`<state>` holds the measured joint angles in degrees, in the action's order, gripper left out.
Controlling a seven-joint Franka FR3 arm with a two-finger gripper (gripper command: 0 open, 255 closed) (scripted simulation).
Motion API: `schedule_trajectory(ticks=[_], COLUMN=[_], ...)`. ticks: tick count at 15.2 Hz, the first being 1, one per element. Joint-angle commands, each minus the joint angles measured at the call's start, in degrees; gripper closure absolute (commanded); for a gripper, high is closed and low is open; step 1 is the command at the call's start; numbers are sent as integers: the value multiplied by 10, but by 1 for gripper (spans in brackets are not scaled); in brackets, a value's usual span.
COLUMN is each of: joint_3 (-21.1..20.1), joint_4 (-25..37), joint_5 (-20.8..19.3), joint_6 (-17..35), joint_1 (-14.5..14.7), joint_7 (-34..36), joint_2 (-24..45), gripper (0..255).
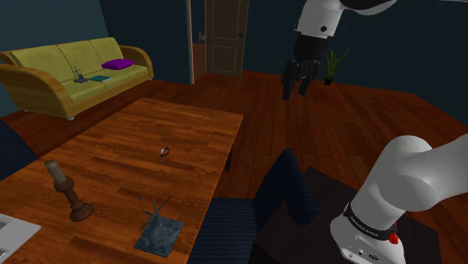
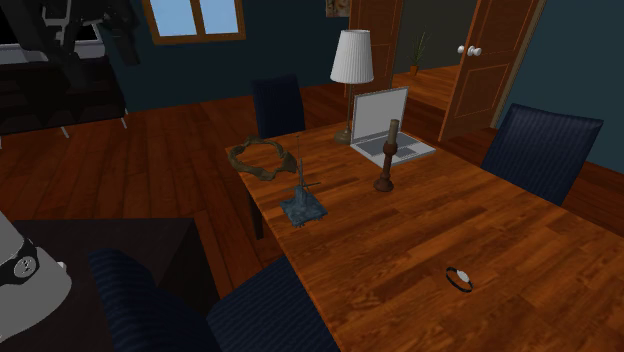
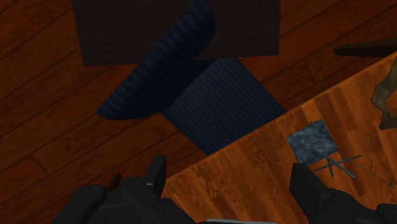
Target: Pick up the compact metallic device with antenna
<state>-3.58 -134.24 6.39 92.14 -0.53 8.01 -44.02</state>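
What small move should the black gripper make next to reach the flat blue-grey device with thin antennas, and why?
Probably a sideways shift toward the brown wooden table before descending. The black two-finger gripper hangs open high over the floor, and the flat blue-grey square device with thin antennas lies off to one side of its fingers, not between them.

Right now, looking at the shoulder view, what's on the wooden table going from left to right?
laptop corner → candlestick → metallic device with antenna
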Motion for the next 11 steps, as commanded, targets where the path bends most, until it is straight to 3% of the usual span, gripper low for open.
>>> schedule_trajectory(ticks=[1, 11], joint_3=[0, -74], joint_4=[0, 10], joint_5=[0, 14], joint_6=[0, 143], joint_1=[0, 28], joint_7=[0, 25], joint_2=[0, 167], gripper=[0, 0])
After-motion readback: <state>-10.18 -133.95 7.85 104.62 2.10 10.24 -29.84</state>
